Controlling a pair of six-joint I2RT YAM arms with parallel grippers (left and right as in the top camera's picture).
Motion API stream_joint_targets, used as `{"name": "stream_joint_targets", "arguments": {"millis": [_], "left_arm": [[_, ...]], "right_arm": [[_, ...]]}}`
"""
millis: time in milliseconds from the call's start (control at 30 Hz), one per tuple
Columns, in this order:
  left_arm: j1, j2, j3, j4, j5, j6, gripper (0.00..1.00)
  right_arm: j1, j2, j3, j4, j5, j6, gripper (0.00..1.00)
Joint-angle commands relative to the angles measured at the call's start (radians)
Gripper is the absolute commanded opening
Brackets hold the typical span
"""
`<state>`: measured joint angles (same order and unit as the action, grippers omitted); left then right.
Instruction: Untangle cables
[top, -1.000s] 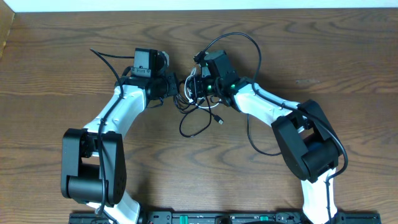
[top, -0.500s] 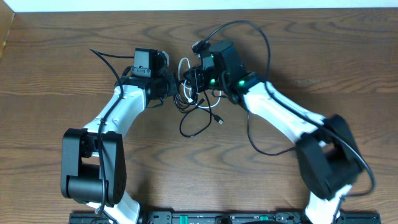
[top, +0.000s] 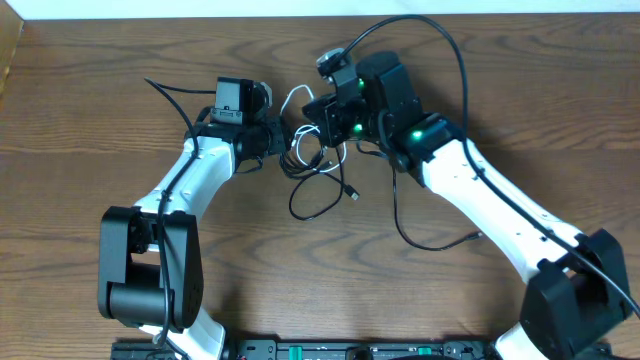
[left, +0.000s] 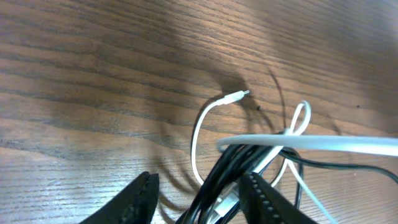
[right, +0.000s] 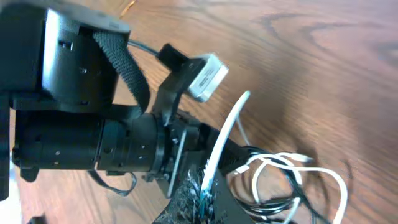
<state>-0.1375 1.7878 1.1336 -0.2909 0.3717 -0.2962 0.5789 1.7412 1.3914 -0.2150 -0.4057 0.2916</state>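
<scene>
One white cable (right: 225, 134) runs slack, bottom centre to upper right, pinched in closed right gripper (right: 204, 186); left gripper (left: 199, 182) jaws apart, straddling black cable (left: 233, 163).

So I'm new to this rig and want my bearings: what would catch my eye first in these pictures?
The knot of black cable and white cable stands out, at the far middle of the table. The left claw stands open around the black strands. The right claw is shut on the white cable, which runs slack.
</scene>
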Motion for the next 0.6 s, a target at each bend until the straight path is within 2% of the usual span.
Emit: {"name": "stream_joint_targets", "arguments": {"millis": [0, 300, 400, 567], "left_arm": [[0.001, 0.012, 0.000, -0.002, 0.005, 0.002, 0.52], [0.001, 0.012, 0.000, -0.003, 0.005, 0.002, 0.53], [0.001, 0.012, 0.000, -0.003, 0.005, 0.003, 0.53], [0.001, 0.012, 0.000, -0.003, 0.004, 0.003, 0.58]], "right_arm": [[-0.027, -0.047, 0.002, -0.042, 0.094, -0.026, 0.01], [-0.036, -0.024, 0.002, -0.172, 0.125, -0.016, 0.01], [-0.035, 0.018, 0.002, -0.209, 0.196, -0.014, 0.01], [-0.059, 0.038, 0.002, -0.231, 0.276, 0.065, 0.01]]}}
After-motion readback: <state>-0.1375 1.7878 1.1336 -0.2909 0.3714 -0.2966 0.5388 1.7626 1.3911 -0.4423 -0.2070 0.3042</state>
